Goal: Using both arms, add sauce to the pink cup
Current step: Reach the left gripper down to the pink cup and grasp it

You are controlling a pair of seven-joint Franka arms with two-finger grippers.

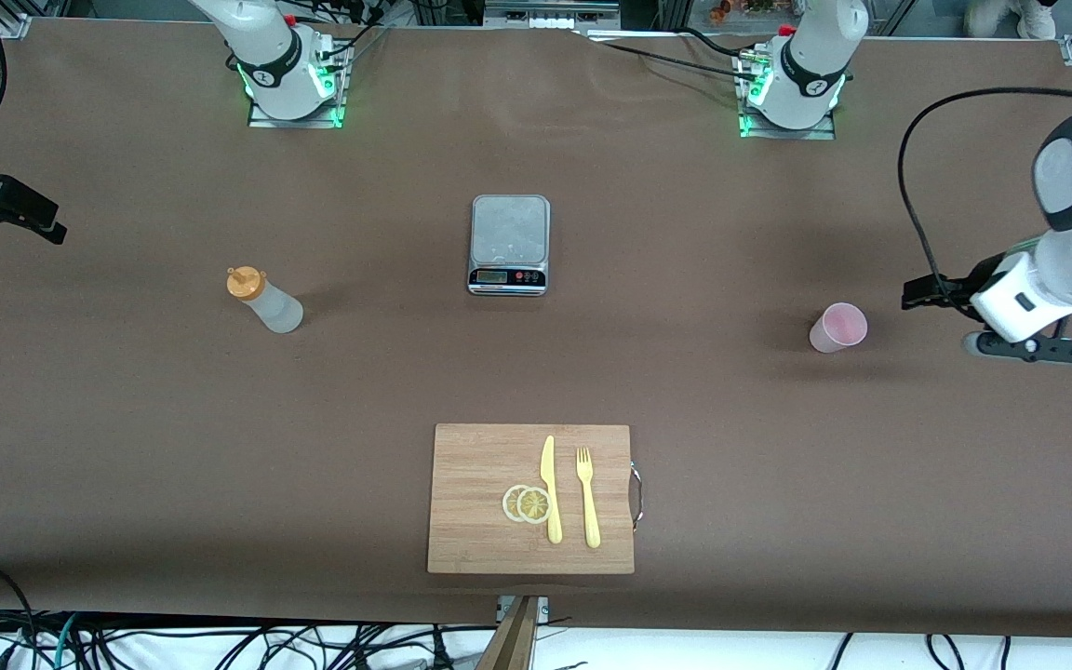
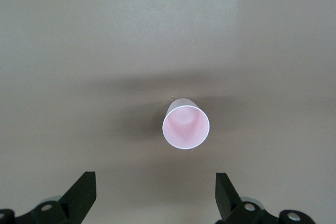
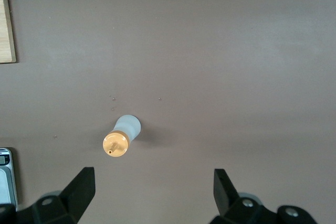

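Above the table (image 1: 127,419) at the left arm's end, the left gripper (image 2: 155,196) hangs with its fingers wide apart and empty, and the pink cup (image 2: 186,124) stands upright on the brown surface under it. At the right arm's end, the right gripper (image 3: 154,196) is also spread apart with nothing in it, over the sauce bottle (image 3: 121,137), which stands upright. Between cup and bottle sits a scale (image 1: 509,244). Nearer to the front camera lies a cutting board (image 1: 480,484) with lemon slices (image 1: 527,503), a knife (image 1: 550,488) and a fork (image 1: 587,496).
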